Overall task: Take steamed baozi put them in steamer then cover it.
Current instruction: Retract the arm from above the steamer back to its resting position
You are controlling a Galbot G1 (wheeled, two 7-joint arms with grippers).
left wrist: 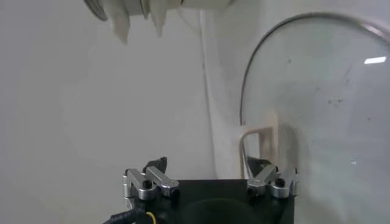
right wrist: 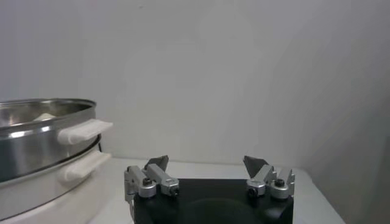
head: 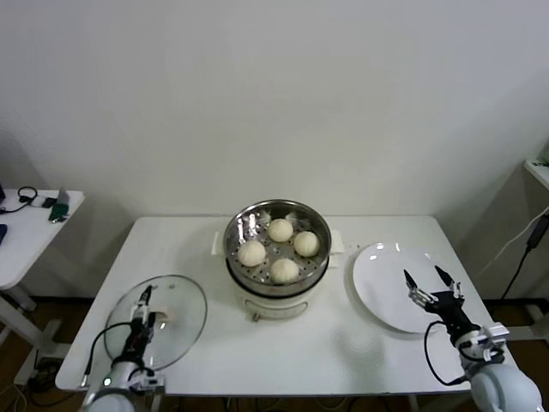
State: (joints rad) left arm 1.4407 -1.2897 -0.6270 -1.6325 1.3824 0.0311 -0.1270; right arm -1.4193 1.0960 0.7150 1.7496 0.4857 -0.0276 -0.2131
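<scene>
Head view shows a white worktop point(head: 360, 352) before a plain white wall. In its middle stands the round shiny steel steamer point(head: 277, 249) with four cream-white round baozi point(head: 280, 230) inside. The round clear glass cover point(head: 176, 311) lies flat, near left, handle up. The left gripper point(head: 143, 311) is wide open beside that handle. The right gripper point(head: 431, 283) hangs wide open, empty, over a flat white plate point(head: 382, 287).

The left tool point(head: 147, 306) sits low at the near left, reaching away from the robot, its two fingers spread apart. The right tool point(head: 427, 282) sits at the near right, raised and pointing far-left, fingers point(right wrist: 157, 163) likewise wide apart, gripping nothing.
</scene>
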